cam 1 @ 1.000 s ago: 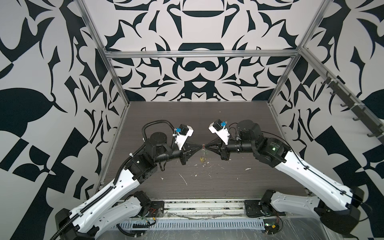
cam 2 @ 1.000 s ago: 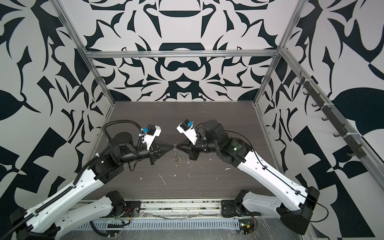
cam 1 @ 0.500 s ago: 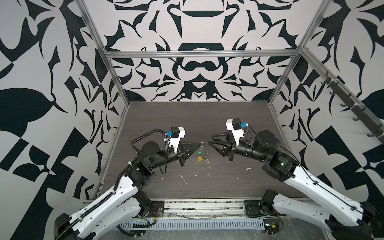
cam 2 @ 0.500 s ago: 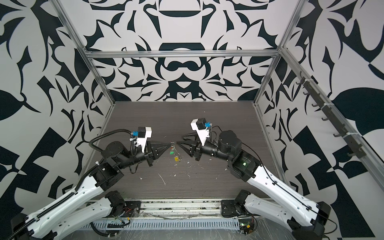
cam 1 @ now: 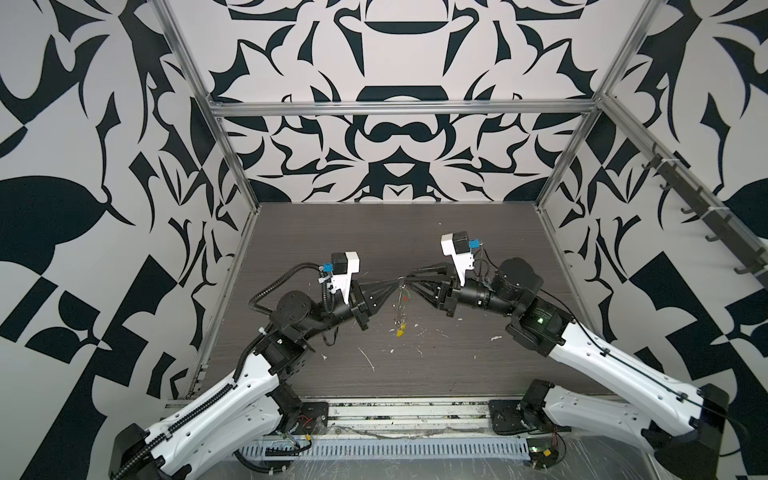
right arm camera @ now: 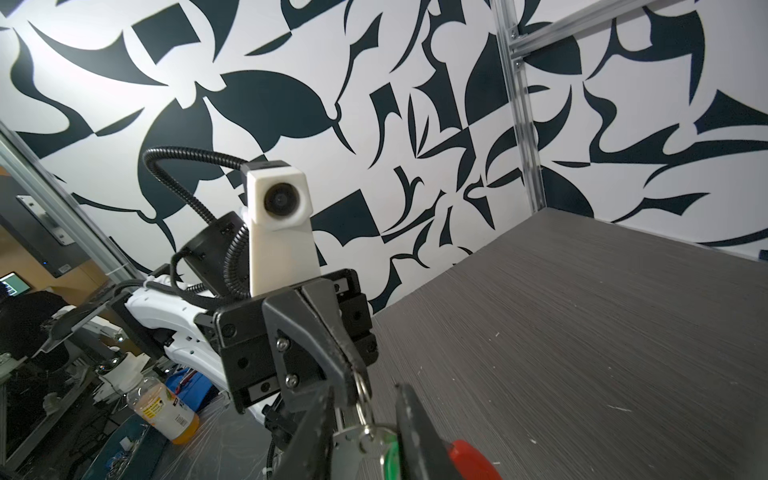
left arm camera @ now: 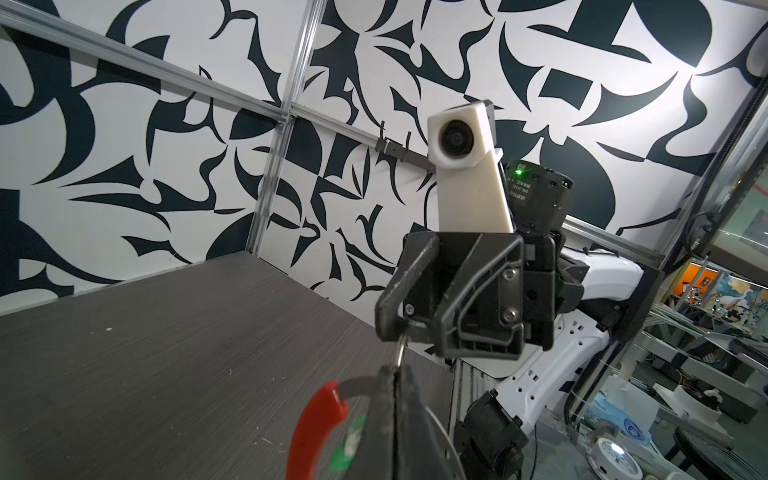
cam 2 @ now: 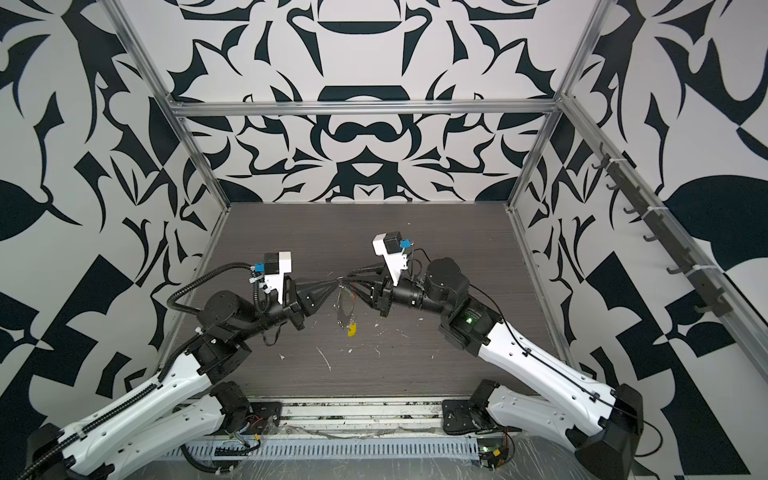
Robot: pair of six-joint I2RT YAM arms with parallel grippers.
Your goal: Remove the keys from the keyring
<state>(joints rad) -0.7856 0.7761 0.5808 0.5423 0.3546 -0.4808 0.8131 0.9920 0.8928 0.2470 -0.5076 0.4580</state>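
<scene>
Left gripper [left arm camera: 394, 374] pressed together, pinching the large thin grey metal hoop [left arm camera: 359, 383] by a tiny wire loop [left arm camera: 401, 348], lifted clear of the dark wood-grain tabletop [cam 1: 332, 232]; right gripper [right arm camera: 365, 399] meets it tip to tip, jaws apart astride that loop. Count: two grippers, one hoop hanging between them, three keys, namely one long curved red plastic strip [left arm camera: 311, 428], one green oblong plastic tag [right arm camera: 388, 457], one yellow oblong plastic tag [cam 2: 352, 330] hanging lowest. Judged barely begun: none looks freed, all three remain to work off.

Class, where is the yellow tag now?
In both top views the yellow tag hangs at the bottom of the keyring, mid-table, below the left gripper and right gripper tips.
</scene>
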